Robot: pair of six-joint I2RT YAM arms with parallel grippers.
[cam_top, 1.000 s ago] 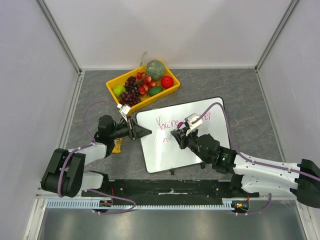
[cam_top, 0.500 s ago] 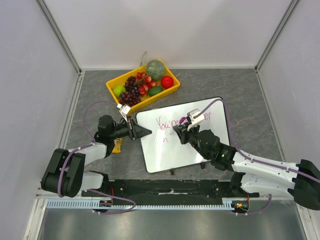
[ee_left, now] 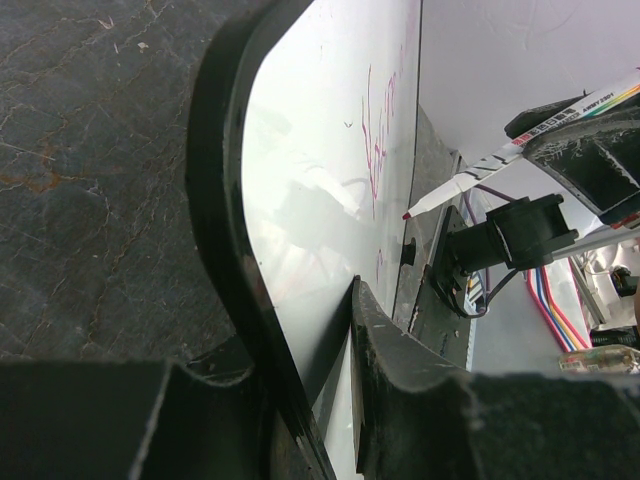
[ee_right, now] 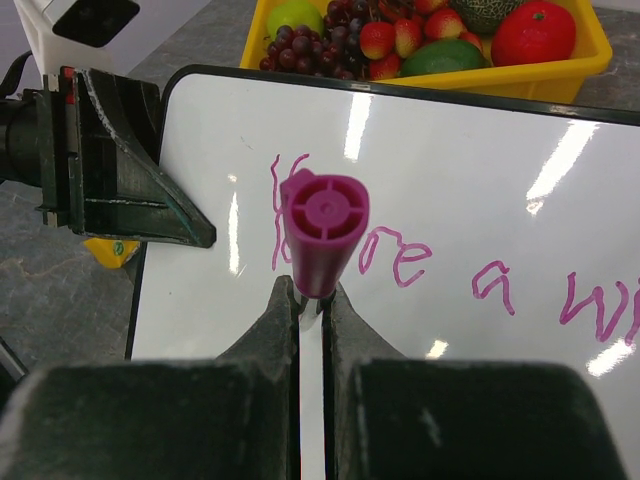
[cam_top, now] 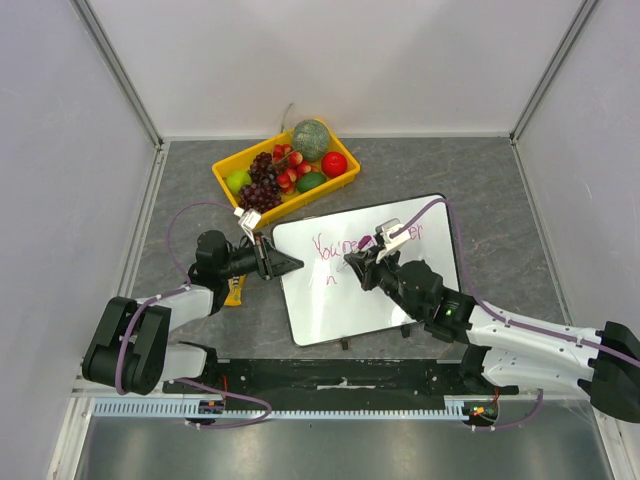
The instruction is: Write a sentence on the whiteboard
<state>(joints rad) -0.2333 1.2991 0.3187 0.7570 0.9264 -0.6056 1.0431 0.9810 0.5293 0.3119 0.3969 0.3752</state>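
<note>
- The whiteboard (cam_top: 345, 305) sits at a tilt above the grey table (cam_top: 490, 170), in the middle of the top view and turned a little askew. Its upper left corner comes near the yellow tray (cam_top: 222, 172).
- My left gripper (cam_top: 288, 265) reaches in from the left of the frame. In the left wrist view, one finger sits under the board's left rim and one on top, so it is clamped on the whiteboard's edge.
- My right gripper (cam_top: 353, 262) comes in from the lower right, over the board's middle. Its jaws are pinched tight on a marker (ee_right: 322, 215) with a purple end cap, which faces the right wrist camera.
- In the left wrist view the marker slants down towards the board surface. I cannot tell whether the tip touches.
- Magenta writing (ee_right: 395, 262) runs across the upper part of the board, and a few short strokes sit on a second line below it.
- The tray, at upper centre of the frame, holds dark grapes (cam_top: 262, 186), a red round fruit (cam_top: 334, 163) and a green melon (cam_top: 311, 138).
</note>
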